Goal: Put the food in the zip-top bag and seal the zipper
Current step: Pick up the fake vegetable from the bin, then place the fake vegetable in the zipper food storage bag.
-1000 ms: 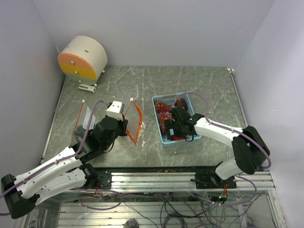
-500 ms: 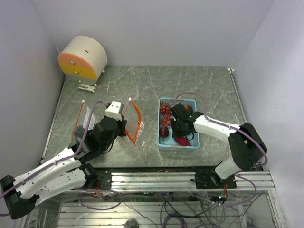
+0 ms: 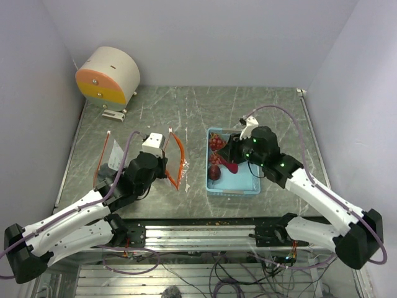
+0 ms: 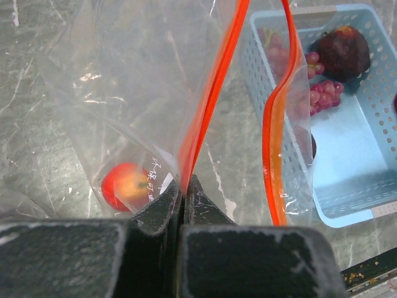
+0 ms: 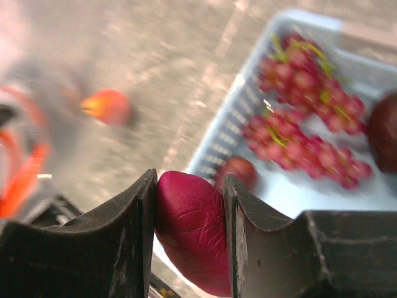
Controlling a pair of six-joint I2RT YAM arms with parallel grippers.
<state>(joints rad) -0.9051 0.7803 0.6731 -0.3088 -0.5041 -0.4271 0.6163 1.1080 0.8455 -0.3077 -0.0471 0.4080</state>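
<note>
The clear zip-top bag (image 3: 138, 160) stands open left of the tray, its orange-red zipper (image 3: 180, 155) held up. My left gripper (image 4: 184, 186) is shut on one side of the zipper (image 4: 214, 87). A red-orange fruit (image 4: 124, 185) lies inside the bag (image 4: 118, 87). My right gripper (image 5: 189, 211) is shut on an oblong magenta-red fruit (image 5: 189, 236), held above the left part of the light blue tray (image 3: 239, 188). In the top view the right gripper (image 3: 233, 162) carries that fruit (image 3: 229, 166). Grape clusters (image 5: 304, 124) and a round dark red fruit (image 3: 214, 172) stay in the tray.
An orange and white drum-shaped device (image 3: 107, 76) sits at the back left corner. Walls close in the table on three sides. A metal rail (image 3: 211, 233) with cables runs along the near edge.
My right gripper closed on the magenta-red fruit in the tray and lifted it, with the arm rising above the tray. The left gripper and the bag have stayed put.
</note>
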